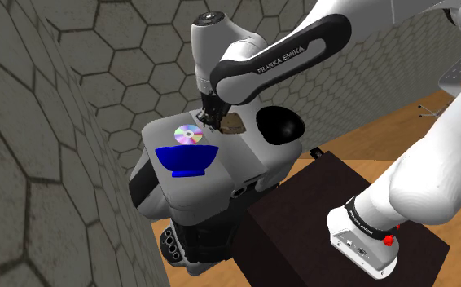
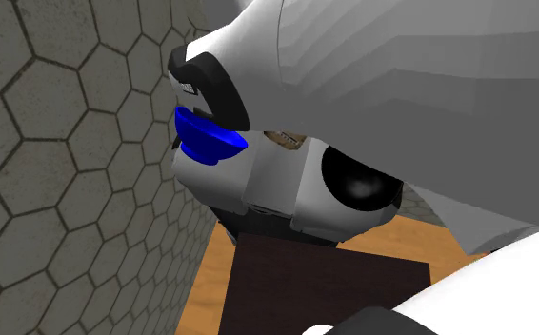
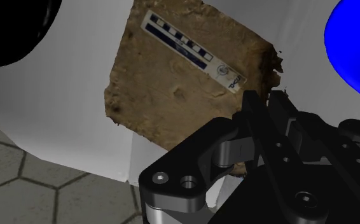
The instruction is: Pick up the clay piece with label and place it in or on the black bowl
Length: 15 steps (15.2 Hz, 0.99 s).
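Observation:
A brown clay piece (image 3: pixel 172 83) with a white and blue label (image 3: pixel 191 48) lies on a white top (image 1: pixel 249 155). My gripper (image 3: pixel 268 105) is at one ragged edge of it, and the black fingers (image 3: pixel 252 114) are shut on that edge. From the shoulder camera, the gripper (image 1: pixel 214 118) points down at the clay piece (image 1: pixel 235 123). The black bowl (image 1: pixel 279 124) stands just to the shoulder view's right of the clay. The second exterior view has the black bowl (image 2: pixel 358 181) with the clay piece (image 2: pixel 285 139) behind it, mostly hidden by the arm.
A blue bowl (image 1: pixel 186 157) and a shiny disc (image 1: pixel 189 134) sit on the white top at the shoulder view's left of the clay. A hexagon-tiled wall (image 1: pixel 41 122) rises close by. The dark stand (image 1: pixel 318 212) lies below at the right.

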Motion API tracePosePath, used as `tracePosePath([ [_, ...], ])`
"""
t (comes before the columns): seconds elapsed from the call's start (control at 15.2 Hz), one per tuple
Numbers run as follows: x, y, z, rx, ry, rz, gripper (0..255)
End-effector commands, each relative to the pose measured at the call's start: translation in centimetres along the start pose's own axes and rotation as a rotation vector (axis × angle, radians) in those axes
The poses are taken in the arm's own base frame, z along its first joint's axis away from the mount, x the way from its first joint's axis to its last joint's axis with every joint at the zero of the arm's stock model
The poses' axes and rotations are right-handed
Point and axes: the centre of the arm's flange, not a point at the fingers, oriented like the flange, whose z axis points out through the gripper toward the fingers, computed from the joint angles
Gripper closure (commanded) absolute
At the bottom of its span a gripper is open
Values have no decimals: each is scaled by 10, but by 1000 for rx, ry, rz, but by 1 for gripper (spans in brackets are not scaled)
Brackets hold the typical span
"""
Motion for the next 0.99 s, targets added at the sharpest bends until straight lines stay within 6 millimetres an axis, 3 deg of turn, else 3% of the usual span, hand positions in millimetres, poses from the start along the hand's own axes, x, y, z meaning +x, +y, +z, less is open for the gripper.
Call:
tracePosePath([
  [0.0,1,1,-10,0,0,0,255],
  [0.92,2,12,-83,0,0,0,255],
])
